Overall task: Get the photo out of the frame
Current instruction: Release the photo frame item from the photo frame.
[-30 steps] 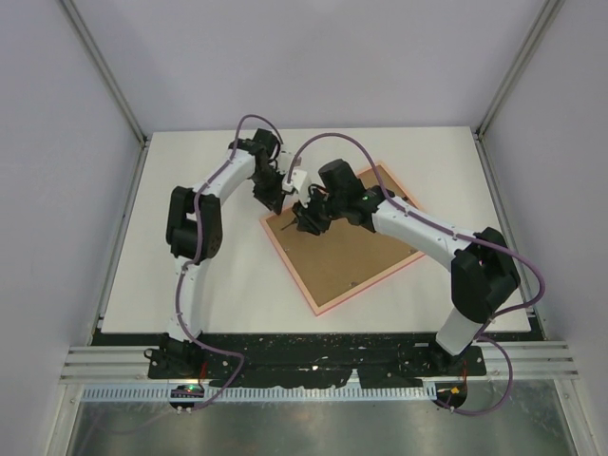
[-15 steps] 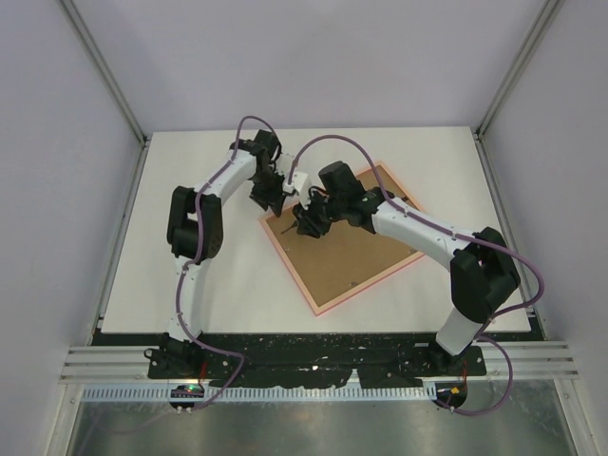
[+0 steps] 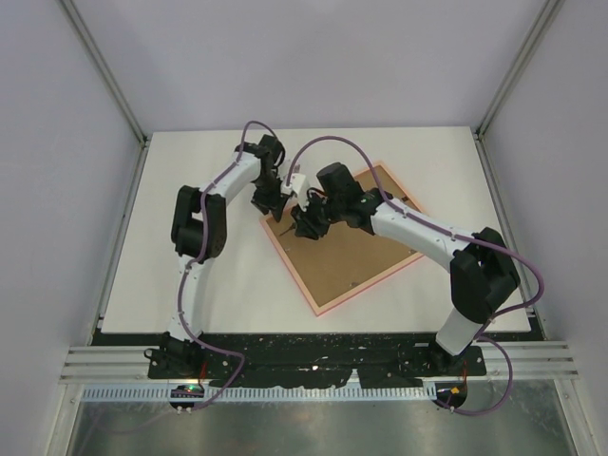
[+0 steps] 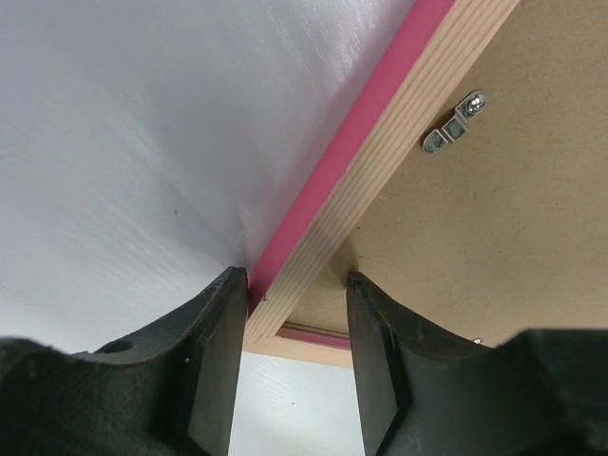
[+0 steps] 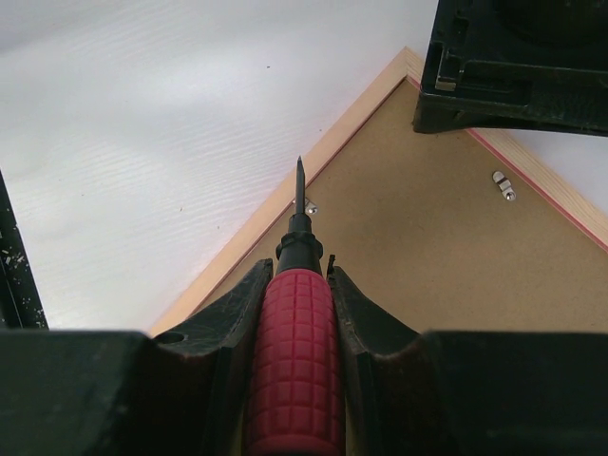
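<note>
The frame (image 3: 291, 267) lies face down on the white table, its pale pink back up, with the brown backing board (image 3: 356, 252) filling it. The photo is hidden under the board. My left gripper (image 3: 274, 211) is open at the frame's left corner. In the left wrist view its jaws (image 4: 294, 285) straddle the wooden rail (image 4: 380, 161), one finger outside against the pink edge, the other over the board. My right gripper (image 5: 296, 266) is shut on a red-handled screwdriver (image 5: 296, 361). The tool's tip points at a small metal clip (image 5: 310, 205) by the rail.
More metal clips hold the board: one (image 4: 454, 122) near the left jaws, another (image 5: 503, 185) on the adjoining rail. The left gripper's black body (image 5: 518, 66) sits close above the screwdriver tip. Bare white table (image 3: 190, 275) surrounds the frame; grey walls enclose it.
My left gripper's jaws have widened and the left wrist has shifted slightly right at the frame's corner. The right arm and the screwdriver have stayed put.
</note>
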